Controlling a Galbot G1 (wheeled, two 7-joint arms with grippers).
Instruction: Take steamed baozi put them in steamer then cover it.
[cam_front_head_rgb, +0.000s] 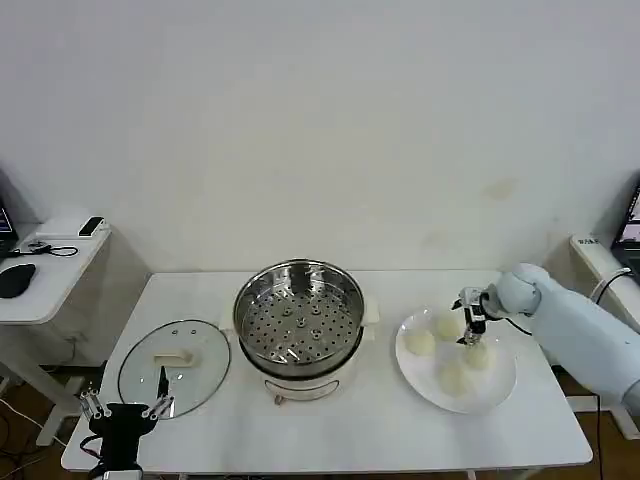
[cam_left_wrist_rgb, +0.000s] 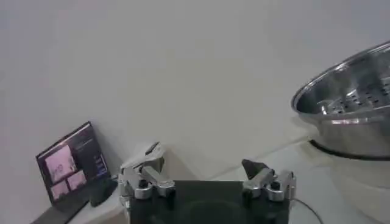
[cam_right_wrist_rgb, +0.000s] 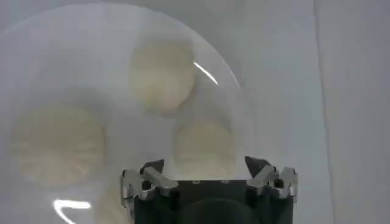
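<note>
The steamer (cam_front_head_rgb: 299, 325) stands in the middle of the white table (cam_front_head_rgb: 330, 430), and everything else is placed from it. It is a shiny steel pot on a white base, its holed tray (cam_front_head_rgb: 297, 328) bare, with no bun inside and no lid on it.

To the steamer's left, just beside it, the glass lid (cam_front_head_rgb: 174, 364) lies flat on the table with its cream bar handle (cam_front_head_rgb: 173, 357) facing up. The left gripper (cam_front_head_rgb: 128, 408) waits in front of the lid, at the table's near left edge, well apart from the steamer. Its fingers are spread wide and hold nothing; in the left wrist view the same gripper (cam_left_wrist_rgb: 207, 180) shows both fingers parted, with the steamer's rim (cam_left_wrist_rgb: 344, 91) off to one side.

To the steamer's right, near it but not touching, sits a white plate (cam_front_head_rgb: 456, 366) carrying the buns (cam_front_head_rgb: 420, 342). The right gripper (cam_front_head_rgb: 471, 322) hangs over the plate's far half, fingers pointing down among the buns. In the right wrist view its fingers (cam_right_wrist_rgb: 146, 180) are spread apart above the plate (cam_right_wrist_rgb: 36, 61), straddling one bun (cam_right_wrist_rgb: 203, 145) below without closing on it. Another bun (cam_right_wrist_rgb: 162, 74) lies beyond, and a third (cam_right_wrist_rgb: 56, 143) to the side.
</note>
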